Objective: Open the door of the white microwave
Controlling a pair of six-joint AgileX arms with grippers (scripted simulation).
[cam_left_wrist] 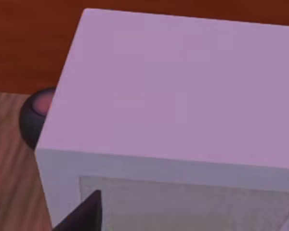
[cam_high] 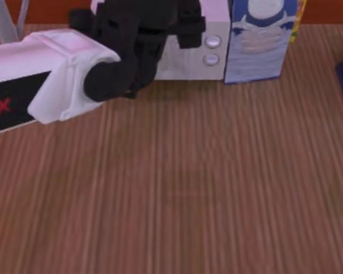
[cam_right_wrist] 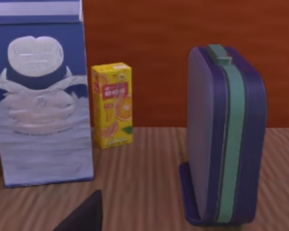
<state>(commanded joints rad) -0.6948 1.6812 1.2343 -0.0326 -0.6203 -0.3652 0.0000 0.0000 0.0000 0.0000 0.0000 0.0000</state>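
Note:
The white microwave (cam_high: 214, 23) stands at the back of the table, its two silver knobs (cam_high: 212, 41) on the right front panel. Its door (cam_left_wrist: 183, 207), with the grey mesh window, lies flat against the front. My left gripper (cam_high: 143, 28) hangs open just in front of and above the door, covering most of it in the top view. One dark fingertip (cam_left_wrist: 86, 214) shows near the door's left edge, with nothing held. My right gripper (cam_right_wrist: 127, 226) is parked off to the right, open and empty, out of the top view.
A blue-and-white carton (cam_high: 260, 40) stands right beside the microwave. A yellow juice box (cam_right_wrist: 111, 103) and an upright blue case with a green stripe (cam_right_wrist: 226, 139) are further right. A dark round object (cam_left_wrist: 36, 113) sits behind the microwave's left corner.

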